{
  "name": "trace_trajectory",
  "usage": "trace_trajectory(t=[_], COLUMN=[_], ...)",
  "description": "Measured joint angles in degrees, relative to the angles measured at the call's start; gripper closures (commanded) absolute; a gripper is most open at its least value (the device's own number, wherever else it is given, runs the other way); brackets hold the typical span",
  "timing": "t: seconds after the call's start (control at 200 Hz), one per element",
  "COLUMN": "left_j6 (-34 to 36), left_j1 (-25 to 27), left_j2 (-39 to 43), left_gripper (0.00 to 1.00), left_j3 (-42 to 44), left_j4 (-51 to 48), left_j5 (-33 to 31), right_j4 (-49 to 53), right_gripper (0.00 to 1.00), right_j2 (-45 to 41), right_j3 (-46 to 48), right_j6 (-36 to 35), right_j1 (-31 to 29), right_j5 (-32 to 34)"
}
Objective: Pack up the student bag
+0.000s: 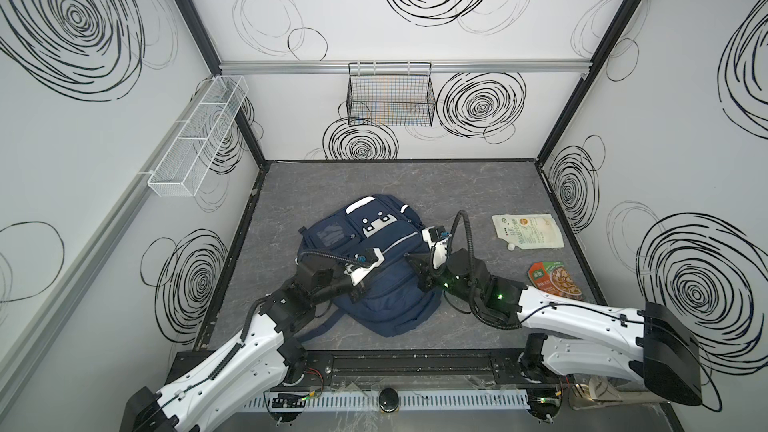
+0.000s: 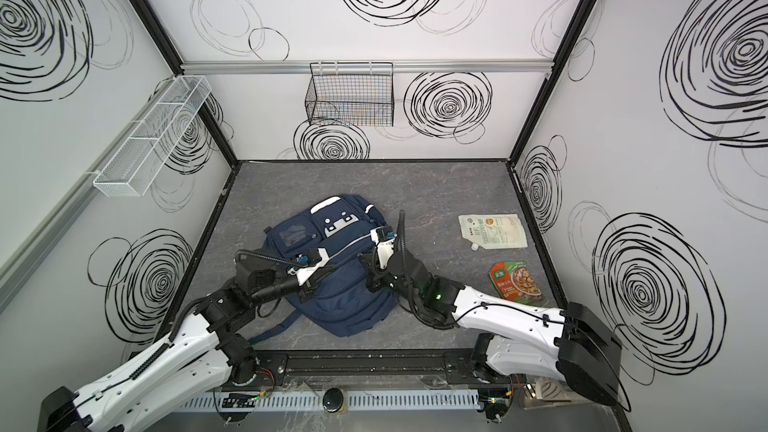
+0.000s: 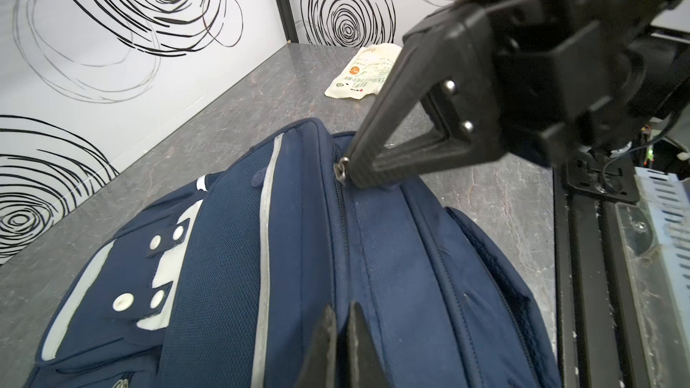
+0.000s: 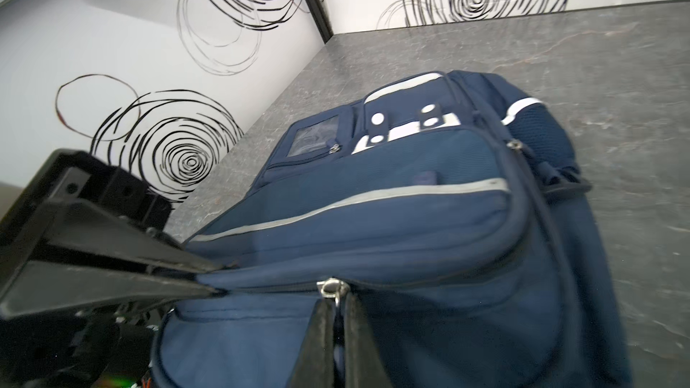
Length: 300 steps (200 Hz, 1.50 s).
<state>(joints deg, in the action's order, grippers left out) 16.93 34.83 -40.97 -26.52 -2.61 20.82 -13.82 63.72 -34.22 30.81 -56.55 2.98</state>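
The student bag, a navy backpack with silver stripes, lies flat on the grey table in both top views. My left gripper is shut, its tips pinching the bag's fabric beside the main zipper line. My right gripper is shut on the metal zipper pull of that zipper. In the left wrist view the right gripper's tips sit at the zipper slider. The two grippers face each other across the bag's top. The zipper looks closed between them.
A white spouted pouch and a red food pouch lie on the table to the right of the bag. A black wire basket hangs on the back wall and a white mesh basket on the left wall. The bag's straps trail toward the front edge.
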Motion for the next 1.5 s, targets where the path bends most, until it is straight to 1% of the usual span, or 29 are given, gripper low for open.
trace_trajectory(t=[0.1, 0.215, 0.225, 0.235, 0.28, 0.3, 0.315, 0.435, 0.59, 0.775, 0.94, 0.981, 1.031, 1.071, 1.121, 1.151, 1.231, 1.246, 1.366, 1.501], left_j6=[0.31, 0.59, 0.59, 0.59, 0.61, 0.61, 0.83, 0.48, 0.13, -0.02, -0.07, -0.11, -0.28, -0.31, -0.2, -0.61, -0.24, -0.28, -0.24, -0.2], left_j1=[0.0, 0.0, 0.0, 0.0, 0.0, 0.0, 0.0, -0.17, -0.28, -0.28, -0.28, -0.28, -0.28, -0.28, -0.28, -0.28, -0.28, -0.28, -0.28, -0.42], left_j2=[0.22, 0.2, 0.17, 0.15, 0.11, 0.07, 0.04, -0.52, -2.49, -3.72, -3.72, -3.69, -3.69, -3.63, -3.54, -3.48, -3.26, -3.23, -2.97, -2.32], left_gripper=[1.0, 1.0, 0.98, 0.92, 0.72, 0.66, 0.64, 0.55, 0.55, 0.55, 0.57, 0.6, 0.67, 0.75, 0.88, 0.93, 0.96, 1.0, 1.0, 1.0], left_j3=[0.13, 0.13, 0.15, 0.13, 0.13, 0.13, 0.13, 0.11, -0.07, -0.37, -0.39, -0.39, -0.39, -0.39, -0.42, -0.42, -0.44, -0.44, -0.44, -0.44], left_j4=[0.07, 0.07, 0.07, 0.07, 0.02, 0.02, 0.04, 0.85, 1.03, 0.96, 0.98, 0.98, 0.98, 0.98, 0.96, 0.94, 0.92, 0.94, 0.96, 1.14], left_j5=[-0.2, -0.2, -0.2, -0.2, -0.17, -0.13, -0.09, 0.76, 1.95, 2.29, 2.27, 2.25, 2.23, 2.27, 2.32, 2.4, 2.29, 2.25, 2.05, 1.09], right_j4=[0.5, 0.83, 0.83, 0.83, 0.83, 0.83, 0.83, 0.9, 0.07, -1.6, -2.1, -2.12, -2.12, -2.12, -2.12, -2.1, -1.92, -1.9, -1.86, -0.94], right_gripper=[1.0, 1.0, 1.0, 1.0, 1.0, 1.0, 1.0, 1.0, 1.0, 1.0, 1.0, 1.0, 1.0, 1.0, 1.0, 1.0, 1.0, 1.0, 1.0, 1.0], right_j2=[-1.4, -1.9, -1.9, -1.9, -1.9, -1.88, -1.88, -1.22, 0.35, 2.21, 3.37, 3.5, 3.56, 3.58, 3.58, 3.58, 3.56, 3.56, 3.5, 2.4], right_j3=[0.98, 1.16, 1.16, 1.16, 1.16, 1.16, 1.16, 1.01, -0.04, -0.7, -1.25, -1.44, -1.55, -1.6, -1.62, -1.64, -1.64, -1.64, -1.64, -1.64], right_j6=[-0.04, -0.5, -0.66, -0.72, -1.07, -1.16, -1.18, -1.36, -1.68, -2.4, -3.69, -4.04, -4.5, -4.94, -5.38, -5.57, -6.08, -6.19, -6.45, -5.81], right_j1=[3.21, 4.48, 4.5, 4.5, 4.57, 4.57, 4.57, 3.15, -1.2, -5.62, -6.82, -6.82, -6.82, -6.82, -6.82, -6.82, -6.82, -6.82, -6.1, -2.29], right_j5=[-0.9, -1.55, -1.62, -1.77, -2.16, -2.36, -2.4, -2.34, -1.11, -1.86, -3.02, -3.04, -3.06, -3.04, -2.95, -2.78, -1.77, -1.51, -0.74, -2.43])
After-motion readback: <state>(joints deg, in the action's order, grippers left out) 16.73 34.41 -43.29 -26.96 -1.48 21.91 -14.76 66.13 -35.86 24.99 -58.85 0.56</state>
